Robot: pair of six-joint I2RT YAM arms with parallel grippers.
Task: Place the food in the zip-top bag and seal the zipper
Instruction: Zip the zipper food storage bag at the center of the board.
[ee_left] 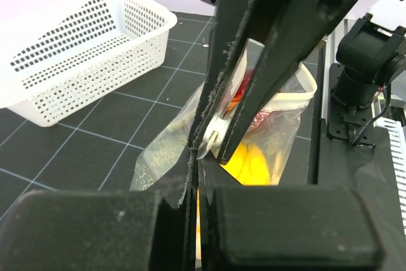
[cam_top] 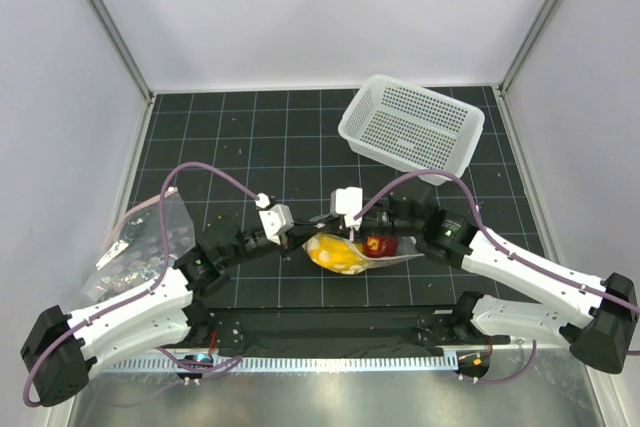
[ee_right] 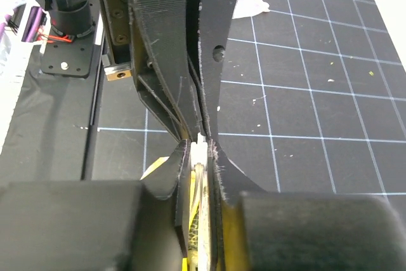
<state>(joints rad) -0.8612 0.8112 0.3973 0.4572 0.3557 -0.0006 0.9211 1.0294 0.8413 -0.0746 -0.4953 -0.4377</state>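
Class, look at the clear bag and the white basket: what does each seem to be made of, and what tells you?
The zip-top bag looks like thin, soft, glossy clear plastic: it crinkles and the food shows through. The basket seems rigid white moulded plastic, fairly matt, with evenly perforated walls.

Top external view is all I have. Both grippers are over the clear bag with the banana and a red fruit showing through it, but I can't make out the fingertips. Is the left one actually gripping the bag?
Observer: Yes. In the left wrist view the left gripper is shut on the pale zipper strip at the mouth edge of the zip-top bag.
Operator: And the right one, is it holding or just hovering?
Observer: Just closing on it. The right wrist view shows the right gripper almost shut, with the same kind of pale strip between its fingers.
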